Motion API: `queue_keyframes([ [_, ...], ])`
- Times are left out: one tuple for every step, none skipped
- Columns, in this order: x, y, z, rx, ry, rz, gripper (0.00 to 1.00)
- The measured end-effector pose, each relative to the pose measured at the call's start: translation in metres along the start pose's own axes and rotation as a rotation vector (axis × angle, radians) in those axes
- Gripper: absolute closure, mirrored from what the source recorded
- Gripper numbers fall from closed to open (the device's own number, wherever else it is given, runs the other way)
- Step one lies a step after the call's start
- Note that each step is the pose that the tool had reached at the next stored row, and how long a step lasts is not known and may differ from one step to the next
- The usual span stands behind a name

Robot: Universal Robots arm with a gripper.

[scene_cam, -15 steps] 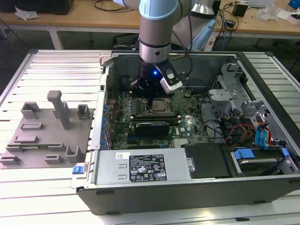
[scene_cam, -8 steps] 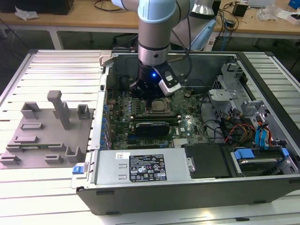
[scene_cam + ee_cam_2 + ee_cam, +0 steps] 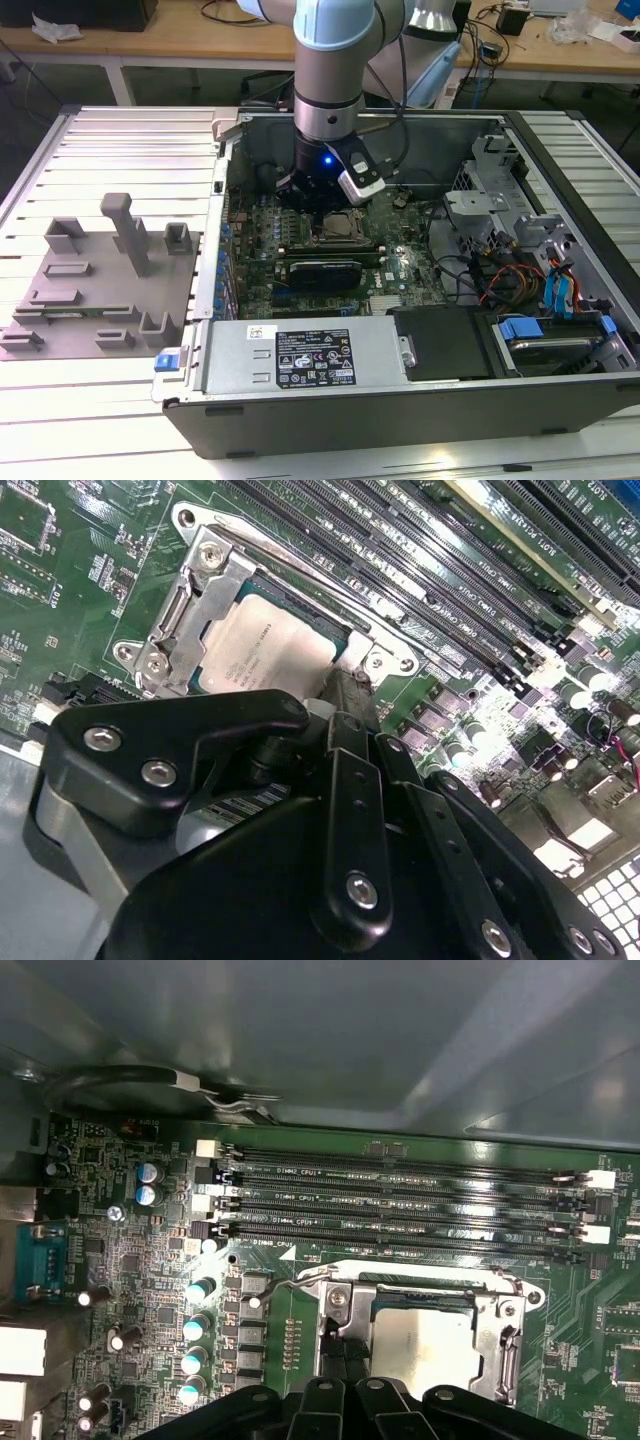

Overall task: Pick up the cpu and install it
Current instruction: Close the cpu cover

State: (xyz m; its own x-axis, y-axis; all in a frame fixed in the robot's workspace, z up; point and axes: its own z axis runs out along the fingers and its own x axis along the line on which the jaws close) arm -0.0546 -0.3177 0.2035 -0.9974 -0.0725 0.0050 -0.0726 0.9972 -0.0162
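The cpu (image 3: 265, 650), a pale silvery square chip, lies flat in the motherboard socket with the metal load frame (image 3: 195, 600) down around its edges. In the first wrist view the cpu (image 3: 430, 1345) sits inside the same frame (image 3: 505, 1335). My gripper (image 3: 348, 685) is shut with nothing between its fingers, and its tips rest at the socket's edge right beside the chip. The gripper (image 3: 343, 1355) also reaches down at that side of the socket. In the exterior view the gripper (image 3: 318, 205) hangs low inside the open computer case, just above the socket (image 3: 335, 230).
Rows of memory slots (image 3: 400, 1205) run alongside the socket. A power supply (image 3: 310, 360) sits at the case's front, drive cages and cables (image 3: 510, 270) on the exterior view's right. A grey fixture tray (image 3: 90, 290) with upright posts stands outside the case on the exterior view's left.
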Motion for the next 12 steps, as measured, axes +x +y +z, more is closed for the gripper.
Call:
queue_keyframes([
  [0.0,0.0,0.0006,0.0003,0.0003,0.0,0.89],
  [0.0001,-0.0001,0.0011,0.0005,0.0004,0.0,0.89],
  [0.0001,-0.0001,0.0012,0.0006,0.0004,0.0,0.89],
  [0.0001,-0.0001,0.0013,0.0005,0.0004,0.0,0.89],
  [0.0,0.0,0.0014,0.0003,0.0002,0.0,0.89],
  [0.0,0.0,0.0015,0.0001,0.0001,0.0,0.89],
  [0.0,0.0,0.0015,0.0001,0.0001,0.0,0.89],
  [0.0,0.0,0.0018,0.0001,0.0001,0.0,0.89],
  [0.0,0.0,0.0021,0.0002,0.0001,0.0,0.89],
  [0.0,0.0,0.0021,0.0002,0.0002,0.0,0.89],
  [0.0,0.0,0.0021,0.0003,0.0003,0.0,0.89],
  [0.0,0.0,0.0023,0.0001,0.0001,0.0,0.89],
])
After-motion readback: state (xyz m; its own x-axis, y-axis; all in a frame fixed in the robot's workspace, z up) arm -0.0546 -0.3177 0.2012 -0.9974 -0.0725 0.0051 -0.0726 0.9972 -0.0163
